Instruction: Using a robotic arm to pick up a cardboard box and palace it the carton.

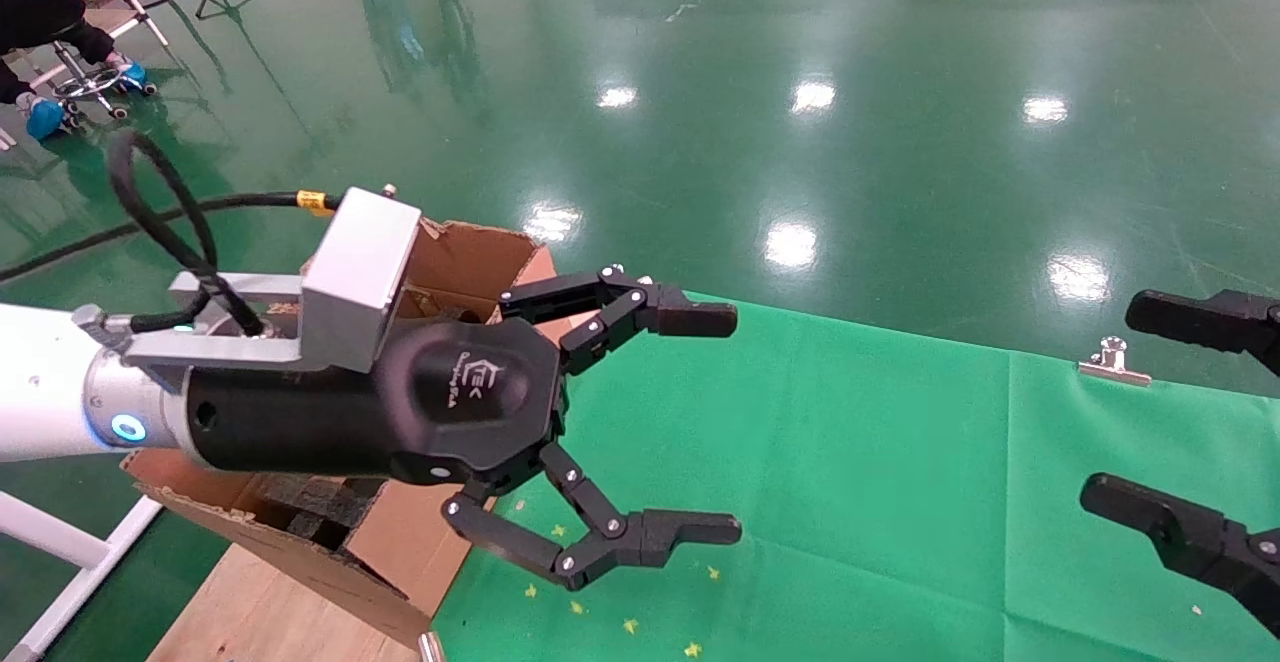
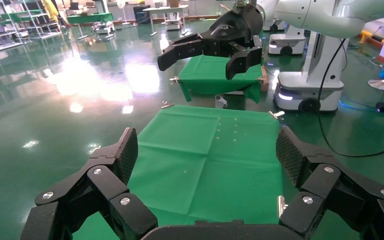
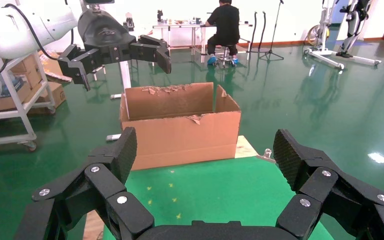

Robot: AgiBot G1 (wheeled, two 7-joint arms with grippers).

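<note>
My left robotic arm (image 1: 40, 382), white with a silver wrist and a blue light ring, holds its gripper (image 1: 737, 422) open and empty, raised over the near end of the carton (image 1: 470, 252) and the green cloth. The carton is large, brown and torn-edged, with black foam (image 1: 320, 507) inside; it also shows in the right wrist view (image 3: 180, 135), with the left gripper (image 3: 125, 70) above it. My right gripper (image 1: 1108, 402) is open and empty at the right edge, above the cloth. The small cardboard box is out of view.
A green cloth (image 1: 850, 442) covers the table, held by a metal clip (image 1: 1113, 362) at its far edge. A wooden board (image 1: 260, 612) lies under the carton. A person (image 3: 226, 25) sits at a desk far behind the carton. Glossy green floor surrounds the table.
</note>
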